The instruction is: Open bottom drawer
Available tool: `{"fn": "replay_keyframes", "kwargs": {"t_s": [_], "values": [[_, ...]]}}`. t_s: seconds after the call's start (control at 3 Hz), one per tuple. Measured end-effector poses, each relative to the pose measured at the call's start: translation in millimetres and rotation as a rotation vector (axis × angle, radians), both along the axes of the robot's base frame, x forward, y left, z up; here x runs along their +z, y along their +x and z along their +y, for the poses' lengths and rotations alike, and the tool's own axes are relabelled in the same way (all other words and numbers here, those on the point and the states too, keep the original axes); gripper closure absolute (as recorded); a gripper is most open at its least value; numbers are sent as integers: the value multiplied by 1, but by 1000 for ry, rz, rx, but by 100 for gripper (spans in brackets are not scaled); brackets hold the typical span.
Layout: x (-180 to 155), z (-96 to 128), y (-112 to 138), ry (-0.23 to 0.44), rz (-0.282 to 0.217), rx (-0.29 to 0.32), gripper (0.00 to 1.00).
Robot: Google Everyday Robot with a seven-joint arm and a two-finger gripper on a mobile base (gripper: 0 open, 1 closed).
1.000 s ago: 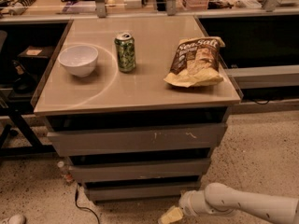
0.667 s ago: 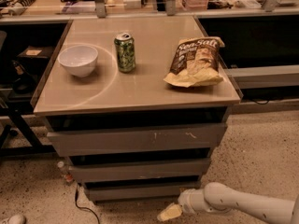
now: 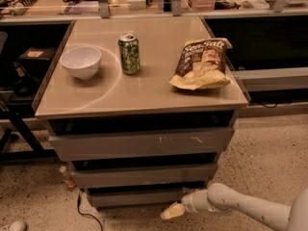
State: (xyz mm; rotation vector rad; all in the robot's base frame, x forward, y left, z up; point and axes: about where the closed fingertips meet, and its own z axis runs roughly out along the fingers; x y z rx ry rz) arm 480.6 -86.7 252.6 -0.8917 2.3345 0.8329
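Observation:
The bottom drawer (image 3: 134, 197) is the narrowest, lowest of three flat grey fronts under the tan tabletop; it sits recessed and looks closed. Above it are the mid-width front (image 3: 142, 174) and the widest front (image 3: 139, 143) with pale scratch marks. My gripper (image 3: 171, 211) comes in from the lower right on a white arm, low near the floor. Its pale tip is just below and in front of the bottom drawer's right part.
On the tabletop (image 3: 144, 93) stand a white bowl (image 3: 81, 61), a green can (image 3: 129, 53) and a chip bag (image 3: 201, 64). A cable (image 3: 82, 211) and a small bottle (image 3: 65, 174) lie on the speckled floor at the left. Shelving stands behind.
The gripper has crept slightly leftward along the floor toward the bottom drawer. The drawers and tabletop objects have not moved.

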Motion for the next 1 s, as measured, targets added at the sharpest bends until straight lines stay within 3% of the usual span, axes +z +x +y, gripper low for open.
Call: {"fn": "replay_keyframes", "kwargs": {"t_s": [0.33, 1.0], "values": [[0, 0, 1, 0, -1, -1, 0], [-8, -1, 2, -121, -49, -8, 0]]}}
